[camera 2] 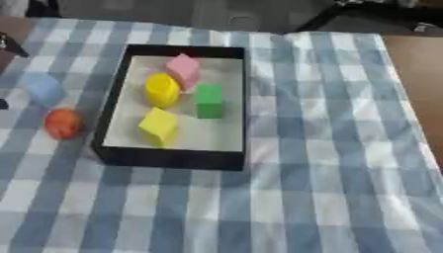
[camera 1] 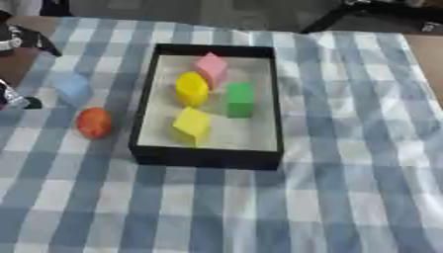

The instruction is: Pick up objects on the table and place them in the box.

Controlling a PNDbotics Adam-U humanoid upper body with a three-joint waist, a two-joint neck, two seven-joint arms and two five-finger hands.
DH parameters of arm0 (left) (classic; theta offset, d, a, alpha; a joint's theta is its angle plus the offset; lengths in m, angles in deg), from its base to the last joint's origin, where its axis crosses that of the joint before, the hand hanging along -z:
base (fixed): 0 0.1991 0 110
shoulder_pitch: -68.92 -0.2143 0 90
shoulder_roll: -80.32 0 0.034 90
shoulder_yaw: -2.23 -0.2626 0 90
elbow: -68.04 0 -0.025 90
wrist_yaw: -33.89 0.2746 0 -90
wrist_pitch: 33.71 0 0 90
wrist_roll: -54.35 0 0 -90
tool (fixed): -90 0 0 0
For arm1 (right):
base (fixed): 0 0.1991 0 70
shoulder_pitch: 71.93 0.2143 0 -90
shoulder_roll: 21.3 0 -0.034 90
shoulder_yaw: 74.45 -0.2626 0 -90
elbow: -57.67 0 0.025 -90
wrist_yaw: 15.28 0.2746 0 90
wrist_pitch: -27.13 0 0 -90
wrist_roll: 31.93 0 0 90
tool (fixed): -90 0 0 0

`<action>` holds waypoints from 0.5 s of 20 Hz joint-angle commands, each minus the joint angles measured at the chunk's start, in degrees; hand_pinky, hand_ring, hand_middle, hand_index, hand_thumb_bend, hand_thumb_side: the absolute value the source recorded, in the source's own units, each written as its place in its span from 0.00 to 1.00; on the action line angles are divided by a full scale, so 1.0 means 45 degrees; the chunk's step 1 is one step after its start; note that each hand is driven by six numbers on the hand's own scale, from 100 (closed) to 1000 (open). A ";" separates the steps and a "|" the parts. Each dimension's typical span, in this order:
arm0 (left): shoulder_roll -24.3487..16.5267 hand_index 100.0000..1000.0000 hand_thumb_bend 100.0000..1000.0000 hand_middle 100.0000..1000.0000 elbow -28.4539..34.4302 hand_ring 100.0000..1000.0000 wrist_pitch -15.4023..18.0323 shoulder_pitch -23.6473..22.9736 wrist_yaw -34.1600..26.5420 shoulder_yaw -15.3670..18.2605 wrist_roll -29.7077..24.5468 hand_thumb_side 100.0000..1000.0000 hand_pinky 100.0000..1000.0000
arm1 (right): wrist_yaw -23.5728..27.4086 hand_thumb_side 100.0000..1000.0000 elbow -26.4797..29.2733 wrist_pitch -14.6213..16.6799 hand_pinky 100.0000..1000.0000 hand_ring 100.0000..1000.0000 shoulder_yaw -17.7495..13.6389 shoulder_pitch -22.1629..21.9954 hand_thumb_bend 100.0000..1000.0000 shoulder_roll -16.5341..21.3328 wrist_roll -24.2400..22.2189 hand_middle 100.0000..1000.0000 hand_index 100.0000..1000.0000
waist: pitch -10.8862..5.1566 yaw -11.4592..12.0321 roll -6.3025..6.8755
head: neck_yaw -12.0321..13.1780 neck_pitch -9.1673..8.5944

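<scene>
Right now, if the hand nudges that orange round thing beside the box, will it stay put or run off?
The orange piece looks rounded, egg-like, so it would probably roll rather than slide. The checked cloth may slow it a little. The box wall stands close on one side and might stop it. Its smooth curve could be awkward to grasp.

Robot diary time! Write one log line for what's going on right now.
in box: pink block, yellow cylinder, green block, yellow block | on cloth, left of box: blue block, orange ball | left hand: at left edge

Black box (camera 2: pixel 169 159) holding pink, green and two yellow blocks, orange (camera 2: pixel 62 123) and blue (camera 2: pixel 43 89) objects left
</scene>
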 commanded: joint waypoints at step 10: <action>-0.0123 0.84 0.50 0.80 0.0202 0.82 -0.0203 0.0722 -0.0194 0.0925 -0.2922 0.00 0.87 | -0.0097 0.69 0.0462 -0.0083 0.77 0.78 -0.0135 0.0063 0.00 0.0378 0.0092 0.67 0.82 | 0.0331 -0.0167 0.0042 | -0.0054 -0.0127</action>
